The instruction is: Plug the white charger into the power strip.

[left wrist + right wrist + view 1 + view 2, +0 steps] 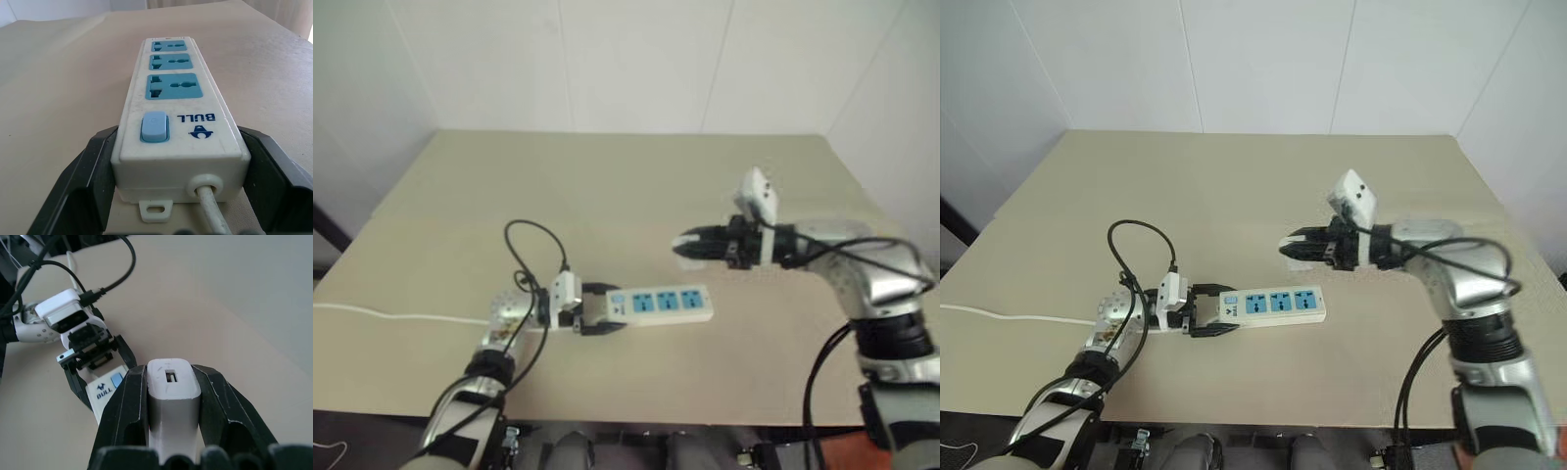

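On the beige table (636, 176), the power strip (668, 303) lay flat with its three blue sockets facing up and its switch end toward the robot's left. The left gripper (599, 311) lay low at that end, its black fingers (88, 181) spread wide and set against both long sides of the strip, the thin white cord (382, 315) running off past the wrist. Above the table, off the strip's far end, the right gripper (686, 245) pointed toward the robot's left. Its fingers (132, 411) were pressed tight onto the white charger (172, 401), pinching it by two opposite sides, with the charger's slotted face turned toward the wrist camera. The charger was held in the air, apart from the strip.
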### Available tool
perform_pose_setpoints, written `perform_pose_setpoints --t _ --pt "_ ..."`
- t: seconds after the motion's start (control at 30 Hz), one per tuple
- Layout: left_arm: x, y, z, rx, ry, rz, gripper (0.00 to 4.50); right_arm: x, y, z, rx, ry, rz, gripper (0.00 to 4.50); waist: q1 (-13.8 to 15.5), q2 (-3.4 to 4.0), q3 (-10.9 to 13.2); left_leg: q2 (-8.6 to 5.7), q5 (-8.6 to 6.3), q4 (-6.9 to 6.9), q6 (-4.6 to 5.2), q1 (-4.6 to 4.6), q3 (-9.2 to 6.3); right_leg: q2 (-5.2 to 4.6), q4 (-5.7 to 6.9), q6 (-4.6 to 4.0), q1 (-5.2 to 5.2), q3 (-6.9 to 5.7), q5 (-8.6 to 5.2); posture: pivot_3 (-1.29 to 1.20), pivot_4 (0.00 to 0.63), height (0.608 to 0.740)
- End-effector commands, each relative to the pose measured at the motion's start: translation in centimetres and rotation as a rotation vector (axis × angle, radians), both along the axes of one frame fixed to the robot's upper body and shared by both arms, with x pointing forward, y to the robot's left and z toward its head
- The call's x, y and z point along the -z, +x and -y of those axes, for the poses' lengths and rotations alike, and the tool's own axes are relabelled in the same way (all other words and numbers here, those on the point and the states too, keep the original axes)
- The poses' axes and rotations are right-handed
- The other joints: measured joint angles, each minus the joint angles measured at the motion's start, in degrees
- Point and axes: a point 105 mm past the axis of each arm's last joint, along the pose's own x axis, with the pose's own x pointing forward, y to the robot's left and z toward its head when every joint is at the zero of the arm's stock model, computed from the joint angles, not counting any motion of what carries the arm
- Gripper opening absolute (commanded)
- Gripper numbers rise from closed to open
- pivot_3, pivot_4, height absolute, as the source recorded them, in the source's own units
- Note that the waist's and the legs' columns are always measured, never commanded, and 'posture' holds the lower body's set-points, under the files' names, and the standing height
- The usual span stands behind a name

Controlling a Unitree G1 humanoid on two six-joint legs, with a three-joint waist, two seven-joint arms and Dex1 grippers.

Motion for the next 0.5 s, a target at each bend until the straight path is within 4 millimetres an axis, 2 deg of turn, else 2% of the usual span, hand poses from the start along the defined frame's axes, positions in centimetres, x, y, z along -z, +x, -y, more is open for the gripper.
perform_pose_setpoints --t 0.03,0.27,0.5 --pt "0.2 -0.4 0.3 0.071 0.044 -0.015 3.27 -1.1 -0.2 -0.2 -0.03 0.109 0.146 1.13 -0.08 0.0 0.0 0.0 0.0 0.02 0.0 0.0 0.0 0.0 0.02 0.0 0.0 0.0 0.0 0.0 0.15 0.74" --pt "0.4 -0.8 0.1 0.119 0.071 -0.02 3.27 0.7 -1.5 -2.5 -0.171 0.198 0.184 1.13 -0.34 0.01 0.0 0.01 0.0 0.01 0.0 0.05 -0.01 0.02 0.1 0.0 -0.01 0.0 0.0 0.0 0.15 0.74" --pt "0.5 -1.0 0.3 0.133 0.075 -0.019 3.27 2.0 -2.2 -3.3 -0.258 0.295 0.153 1.13 -0.35 0.01 0.0 0.01 0.0 0.01 0.0 0.1 -0.01 0.03 0.15 0.0 0.0 0.0 0.0 0.0 0.15 0.74"
